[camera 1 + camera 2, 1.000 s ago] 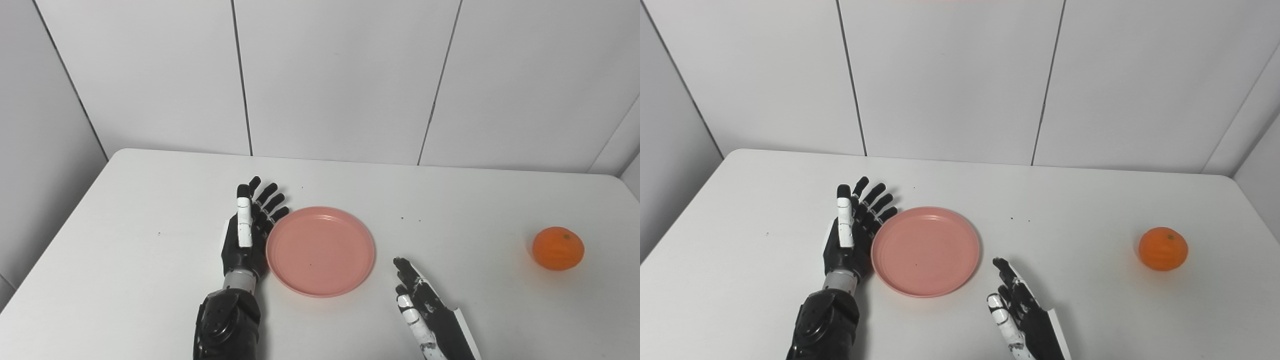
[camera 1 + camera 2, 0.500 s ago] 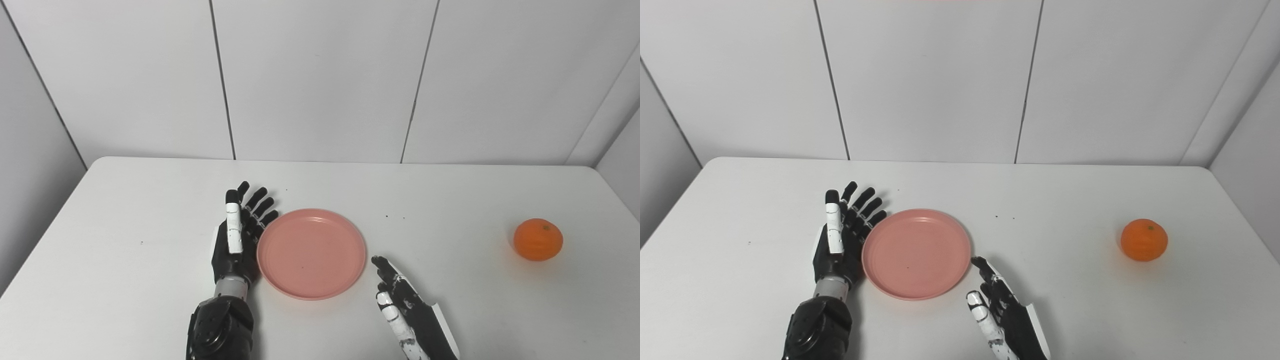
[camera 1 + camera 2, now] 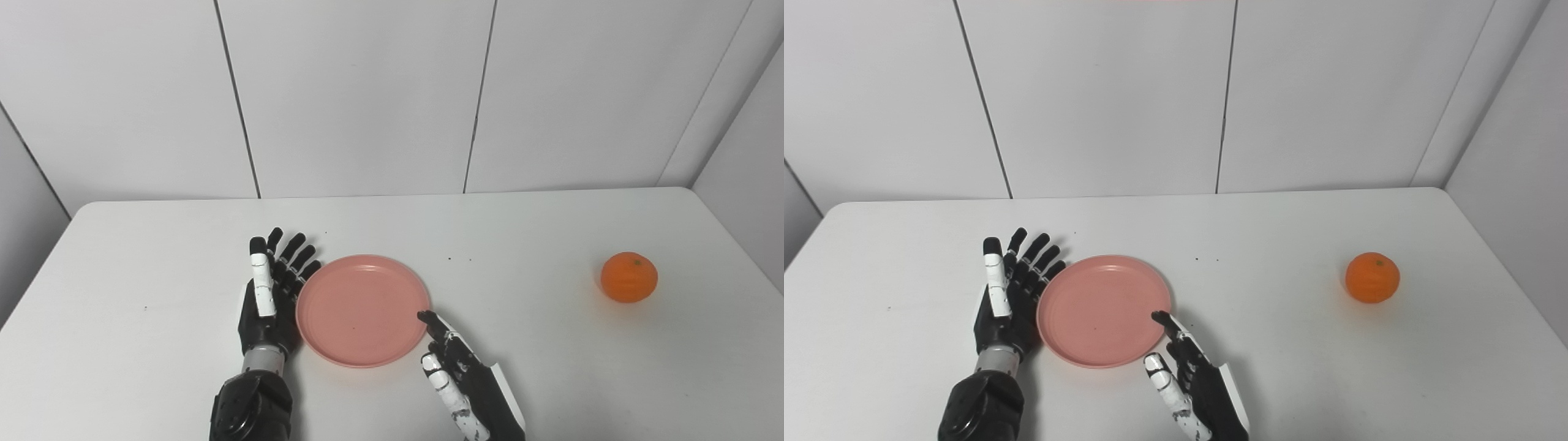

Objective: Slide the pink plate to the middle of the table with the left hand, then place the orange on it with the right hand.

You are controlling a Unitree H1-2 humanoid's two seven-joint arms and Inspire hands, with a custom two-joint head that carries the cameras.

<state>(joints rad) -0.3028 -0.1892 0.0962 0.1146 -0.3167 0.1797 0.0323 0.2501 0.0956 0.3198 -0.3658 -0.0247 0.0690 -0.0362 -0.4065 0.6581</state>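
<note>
**Plate flanked by two empty hands**

The left hand point(image 3: 269, 294) stands on its edge, fingers spread, holding nothing, its fingers against the pink plate point(image 3: 362, 310) just to its right. The right hand point(image 3: 456, 370) is open too, fingertips at the plate's near-right rim. The orange point(image 3: 628, 277) sits well off to the right hand's far right on the white table point(image 3: 153, 343). No writing reads anywhere.

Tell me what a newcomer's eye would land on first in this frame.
The pink plate near the middle of the white table, flanked by two black hands: the left hand open against its left rim, the right hand open by its lower right edge. Then the orange, alone far right.
</note>
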